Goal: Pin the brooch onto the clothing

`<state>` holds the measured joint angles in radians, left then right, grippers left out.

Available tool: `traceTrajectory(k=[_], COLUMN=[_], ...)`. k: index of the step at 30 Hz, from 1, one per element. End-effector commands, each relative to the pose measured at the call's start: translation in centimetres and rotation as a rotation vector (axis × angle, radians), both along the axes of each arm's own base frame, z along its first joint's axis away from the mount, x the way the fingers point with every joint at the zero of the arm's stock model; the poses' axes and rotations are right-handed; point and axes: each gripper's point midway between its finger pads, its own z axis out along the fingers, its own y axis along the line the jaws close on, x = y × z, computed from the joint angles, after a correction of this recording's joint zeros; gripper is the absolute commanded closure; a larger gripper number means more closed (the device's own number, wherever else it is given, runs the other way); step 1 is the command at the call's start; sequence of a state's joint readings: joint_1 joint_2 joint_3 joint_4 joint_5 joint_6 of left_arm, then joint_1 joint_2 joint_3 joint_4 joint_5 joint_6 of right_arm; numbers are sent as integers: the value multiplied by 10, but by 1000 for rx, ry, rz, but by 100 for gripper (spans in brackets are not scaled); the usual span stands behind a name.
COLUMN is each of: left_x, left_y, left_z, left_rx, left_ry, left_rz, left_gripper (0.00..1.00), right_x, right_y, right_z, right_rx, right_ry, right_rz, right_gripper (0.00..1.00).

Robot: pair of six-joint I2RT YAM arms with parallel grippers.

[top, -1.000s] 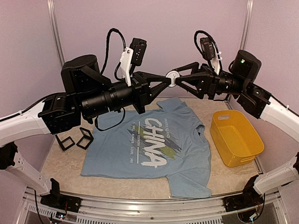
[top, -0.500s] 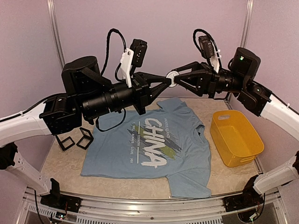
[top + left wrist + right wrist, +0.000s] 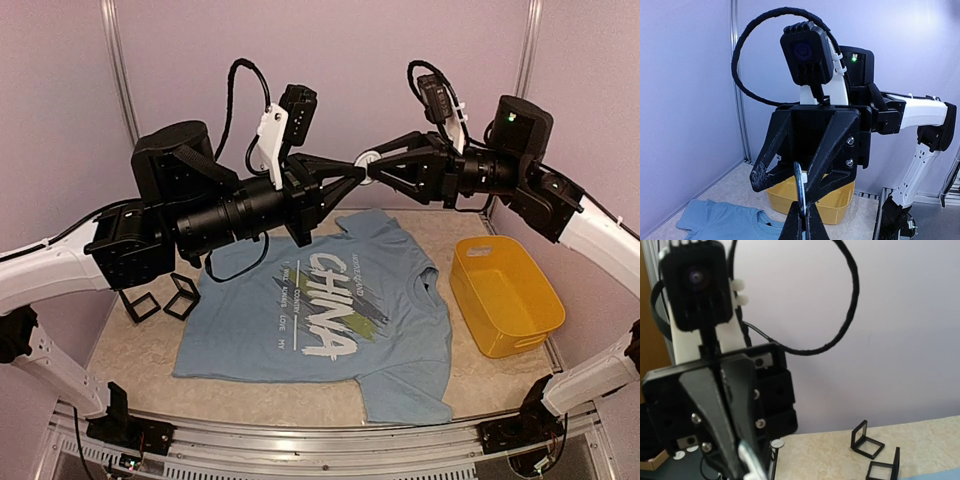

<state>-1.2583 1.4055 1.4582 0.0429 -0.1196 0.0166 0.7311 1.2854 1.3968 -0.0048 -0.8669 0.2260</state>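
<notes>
Above the table [image 3: 130, 350], both grippers [image 3: 366, 168] meet, only the left one clamped on the brooch [image 3: 368, 163].

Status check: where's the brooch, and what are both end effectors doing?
Left end effector pinches the brooch mid-air; right end effector is partly open at it. T-shirt flat on the table, unpinned. Nothing in the way below.
</notes>
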Motion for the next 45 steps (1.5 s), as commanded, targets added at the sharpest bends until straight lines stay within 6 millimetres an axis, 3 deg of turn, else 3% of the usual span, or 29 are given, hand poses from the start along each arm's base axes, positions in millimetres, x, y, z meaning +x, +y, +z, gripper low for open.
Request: traceTrajectory(k=[1,5,10,12,15,18,21,29,35,45], left_x=[-44,-40,-14,-6,-3,-6,-9,-13,-14,-16], left_y=[-16,-16,0,7,8,4,2,-1,-3,-4], left_z=[2,-1,-6,-6,-4,-5,-7,-6,-4,-1], left_rx=[13,18,33,46,49,53,54,38,31,10], left_ry=[-58,-46,-32,-29,-40,-42,-39,-30,-33,-35], left_rz=[-166,-150,9,50,61,35,21,-7,-17,-31], left_gripper=[100,100,100,100,100,100,100,100,100,100], right_x=[33,24,-49,-70,-55,-22,-18,-17,-16,-18], right_y=[11,9,-20,-35,-40,-34,-28,-21,-19,-16], right_z=[-16,-9,2,-2,-2,7,15,2,-6,-19], right_rx=[-56,-44,2,-8,-33,-16,-8,-25,-47,-79], right_ry=[47,6,-273,-322,-308,-236,-162,-121,-112,-85], right_rz=[-120,-84,164,241,144,-32,-1,34,39,82], right_gripper=[63,57,31,26,29,50,62,63,81,79])
